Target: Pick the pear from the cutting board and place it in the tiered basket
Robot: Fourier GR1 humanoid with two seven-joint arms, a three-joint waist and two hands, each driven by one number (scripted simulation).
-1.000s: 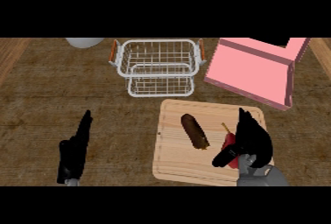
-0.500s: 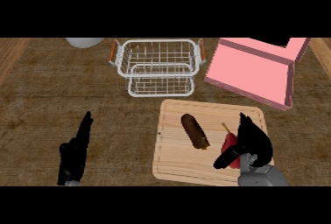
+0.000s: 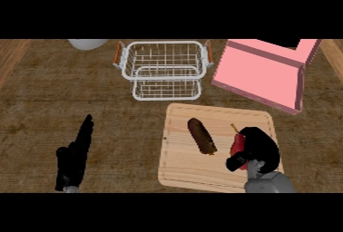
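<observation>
A light wooden cutting board point(image 3: 181, 172) lies at the lower right of the counter. A red pear point(image 3: 235, 146) with a thin stem rests on its right part. My right hand point(image 3: 260, 147) covers the pear from the right, fingers curled over it and thumb under its lower end, so only the pear's left side shows. A white wire tiered basket point(image 3: 165, 68) stands at the back centre, apart from both hands. At the lower left my left hand point(image 3: 74, 156) rests open on the counter with its fingers straight.
A brown elongated vegetable point(image 3: 202, 135) lies on the board just left of the pear. A pink open box point(image 3: 264, 74) sits at the back right, close to the board's far corner. Part of a grey bowl point(image 3: 87, 43) shows at the top left.
My right hand's fingers have curled down over the pear and now reach less far up the board. The left hand has barely moved.
</observation>
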